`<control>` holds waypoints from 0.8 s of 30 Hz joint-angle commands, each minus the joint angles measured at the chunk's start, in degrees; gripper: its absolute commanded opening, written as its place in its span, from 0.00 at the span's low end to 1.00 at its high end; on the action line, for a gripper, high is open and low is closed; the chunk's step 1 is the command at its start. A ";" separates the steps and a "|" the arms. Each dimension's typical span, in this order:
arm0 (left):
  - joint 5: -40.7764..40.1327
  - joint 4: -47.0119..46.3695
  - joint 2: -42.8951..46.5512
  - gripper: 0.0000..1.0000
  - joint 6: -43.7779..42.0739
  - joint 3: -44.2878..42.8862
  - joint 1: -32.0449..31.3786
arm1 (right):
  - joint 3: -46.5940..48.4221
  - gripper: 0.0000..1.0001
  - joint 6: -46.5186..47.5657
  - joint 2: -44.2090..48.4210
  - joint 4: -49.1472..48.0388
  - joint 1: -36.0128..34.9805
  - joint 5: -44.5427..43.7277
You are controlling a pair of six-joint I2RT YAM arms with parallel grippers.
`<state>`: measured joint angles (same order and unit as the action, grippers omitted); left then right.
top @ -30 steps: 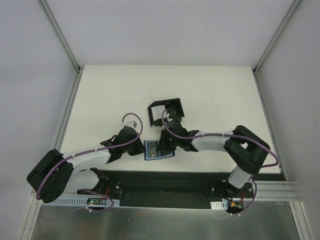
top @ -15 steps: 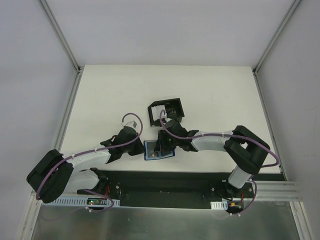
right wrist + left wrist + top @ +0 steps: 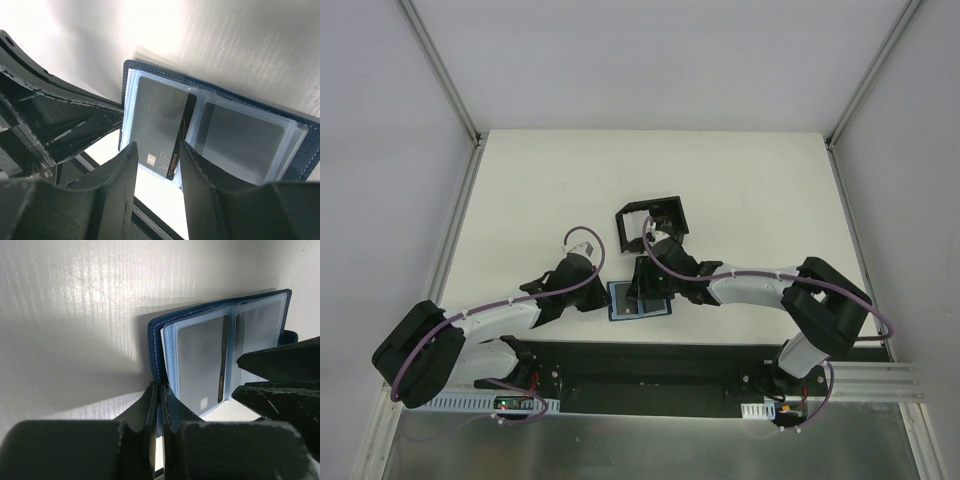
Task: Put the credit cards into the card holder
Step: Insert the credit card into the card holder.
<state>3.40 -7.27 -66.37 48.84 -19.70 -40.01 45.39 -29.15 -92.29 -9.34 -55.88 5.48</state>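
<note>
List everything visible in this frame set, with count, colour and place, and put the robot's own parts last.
dark blue folding card holder: one, blue with clear inner sleeves, lying open on the table near its front edge, between the two hands.
grey credit card: one clearly seen, grey with a dark edge strip, fully inside a clear sleeve. Whether the neighbouring sleeve holds another, I cannot tell.
black open-topped plastic box: one, black, beyond the card holder.
white table: one, white.
left hand: one, black, shut on the card holder's cover edge.
right hand: one, black, open, a finger on each side of the card.
</note>
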 commanded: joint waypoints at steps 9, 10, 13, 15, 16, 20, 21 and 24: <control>-0.85 1.12 0.80 0.00 -0.68 0.81 0.37 | 2.60 0.43 -0.56 -2.36 1.17 -0.02 -0.38; -0.85 1.12 0.80 0.00 -0.68 0.72 0.37 | 2.69 0.43 -0.47 -2.63 0.65 -0.02 0.14; -0.59 1.12 0.63 0.00 -0.85 0.46 0.37 | 3.56 0.43 -0.56 -4.47 -0.50 -0.02 2.34; -0.59 1.12 0.54 0.00 -0.94 0.46 0.37 | 4.44 0.43 -0.47 -5.53 -1.02 -0.11 3.40; -0.41 1.20 0.54 0.00 -1.03 0.28 0.37 | 4.71 0.42 -0.21 -5.62 -1.46 -0.11 3.75; -0.50 1.12 0.63 0.00 -1.20 0.37 0.37 | 4.71 0.36 0.93 -4.83 -2.96 -0.11 4.46; -0.50 1.12 0.63 0.00 -1.12 0.37 0.37 | 4.71 0.33 1.37 -4.65 -3.13 -0.20 4.54; -0.50 1.20 0.54 0.00 -1.11 0.19 0.37 | 4.62 0.27 1.90 -4.65 -3.66 -0.20 5.07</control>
<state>2.94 -6.92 -66.19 48.62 -19.70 -40.01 48.05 -28.27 -97.19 -8.73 -55.51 7.73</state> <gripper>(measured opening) 0.006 0.305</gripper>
